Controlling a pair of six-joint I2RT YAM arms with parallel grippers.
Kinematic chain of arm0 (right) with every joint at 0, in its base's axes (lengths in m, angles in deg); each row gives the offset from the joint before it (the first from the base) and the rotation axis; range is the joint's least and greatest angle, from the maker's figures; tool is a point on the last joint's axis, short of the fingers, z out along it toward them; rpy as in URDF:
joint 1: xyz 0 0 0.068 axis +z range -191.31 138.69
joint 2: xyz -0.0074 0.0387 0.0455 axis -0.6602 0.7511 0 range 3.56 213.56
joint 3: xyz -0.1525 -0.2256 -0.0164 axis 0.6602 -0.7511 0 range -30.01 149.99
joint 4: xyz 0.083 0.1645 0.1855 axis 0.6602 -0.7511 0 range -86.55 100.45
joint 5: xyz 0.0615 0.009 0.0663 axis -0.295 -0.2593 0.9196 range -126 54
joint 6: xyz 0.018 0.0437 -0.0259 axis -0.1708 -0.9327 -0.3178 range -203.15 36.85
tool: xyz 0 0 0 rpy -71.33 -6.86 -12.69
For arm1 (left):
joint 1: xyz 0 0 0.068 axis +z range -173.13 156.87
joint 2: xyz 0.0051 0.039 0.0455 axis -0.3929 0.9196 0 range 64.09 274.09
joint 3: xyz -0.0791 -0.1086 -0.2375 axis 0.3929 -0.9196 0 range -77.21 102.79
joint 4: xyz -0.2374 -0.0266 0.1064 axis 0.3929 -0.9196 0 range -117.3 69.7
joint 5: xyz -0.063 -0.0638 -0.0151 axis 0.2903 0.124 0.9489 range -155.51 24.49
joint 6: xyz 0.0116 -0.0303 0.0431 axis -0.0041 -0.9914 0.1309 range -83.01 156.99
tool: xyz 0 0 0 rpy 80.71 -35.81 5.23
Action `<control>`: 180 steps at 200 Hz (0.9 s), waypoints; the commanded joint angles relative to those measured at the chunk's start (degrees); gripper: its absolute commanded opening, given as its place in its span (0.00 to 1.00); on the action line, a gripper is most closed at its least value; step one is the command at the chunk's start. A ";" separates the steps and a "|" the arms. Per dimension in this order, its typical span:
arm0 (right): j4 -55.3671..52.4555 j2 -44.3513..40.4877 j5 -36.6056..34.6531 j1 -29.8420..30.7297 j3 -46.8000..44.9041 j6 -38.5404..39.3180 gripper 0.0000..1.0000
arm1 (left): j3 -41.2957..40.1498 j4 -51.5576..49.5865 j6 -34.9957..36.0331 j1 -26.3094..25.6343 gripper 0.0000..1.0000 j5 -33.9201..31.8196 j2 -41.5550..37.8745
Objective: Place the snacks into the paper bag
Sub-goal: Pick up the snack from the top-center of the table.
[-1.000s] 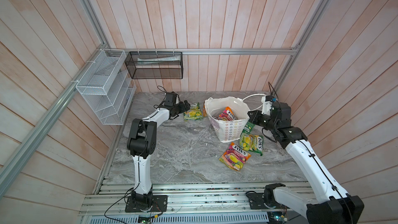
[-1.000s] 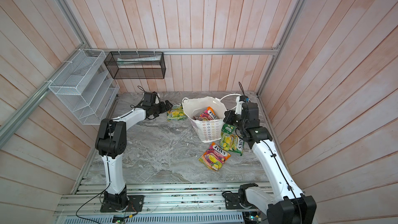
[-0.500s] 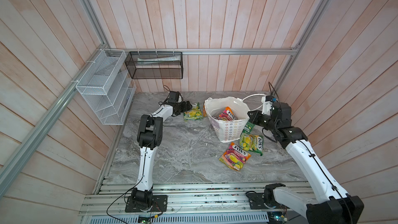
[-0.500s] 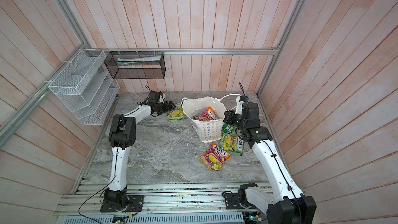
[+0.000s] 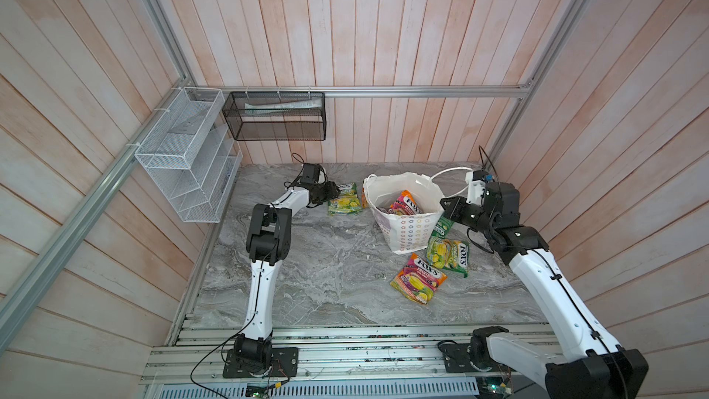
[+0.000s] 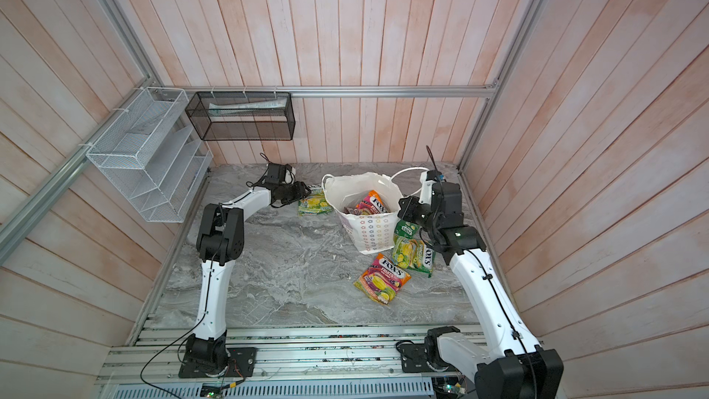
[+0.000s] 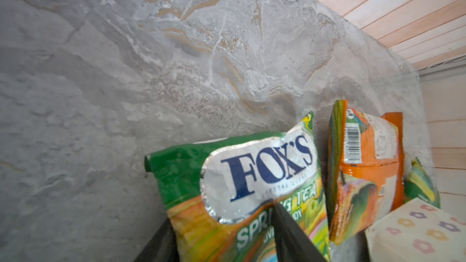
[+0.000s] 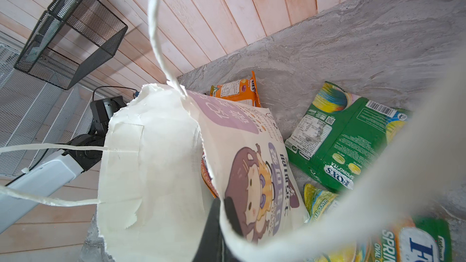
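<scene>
The white paper bag (image 5: 406, 232) (image 6: 370, 230) stands upright at the table's back right, with an orange-pink snack pouch (image 5: 406, 203) inside. My right gripper (image 5: 445, 205) (image 8: 216, 212) is shut on the bag's right rim, by the cartoon-girl wall (image 8: 252, 172). My left gripper (image 5: 333, 194) (image 7: 222, 215) is to the left of the bag, closing on a green FOX'S pouch (image 7: 252, 172) (image 5: 345, 203) lying there. An orange pouch (image 7: 365, 162) (image 8: 237, 89) leans behind the bag. Three more pouches lie to the bag's right and in front of it: green (image 5: 443, 226), yellow-green (image 5: 449, 255) and orange-pink (image 5: 418, 278).
A white wire rack (image 5: 184, 155) hangs on the left wall and a black mesh basket (image 5: 276, 117) on the back wall. Wooden walls close in the marble table (image 5: 326, 262) on three sides. The arms' metal rails (image 5: 364, 339) run along its front edge.
My left arm has stretched farther towards the green pouch, and its jaws have narrowed from wide open onto it. The right arm and the bag have not moved.
</scene>
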 commanded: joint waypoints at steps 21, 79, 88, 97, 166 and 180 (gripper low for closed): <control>-0.50 -0.50 1.18 -0.15 0.29 -0.87 0.00 | -2.62 1.84 -3.40 -0.04 0.28 1.50 2.16; -1.26 -0.71 1.12 -0.21 0.33 -1.02 0.00 | -9.02 11.60 -15.14 1.81 0.03 9.17 -6.60; -1.29 -0.85 1.28 -0.20 0.45 -1.24 0.00 | -10.84 12.96 -16.82 2.14 0.02 9.28 -8.70; -1.45 -0.85 1.67 -0.15 0.73 -1.37 0.00 | -12.49 13.81 -18.54 2.76 0.01 9.65 -10.60; -2.74 -1.47 1.99 0.00 1.65 -1.11 0.00 | -25.06 17.21 -22.80 7.85 0.00 12.71 -28.49; -2.71 -1.09 2.05 -0.01 1.80 -0.94 0.00 | -26.65 16.61 -22.46 8.40 0.00 11.63 -32.67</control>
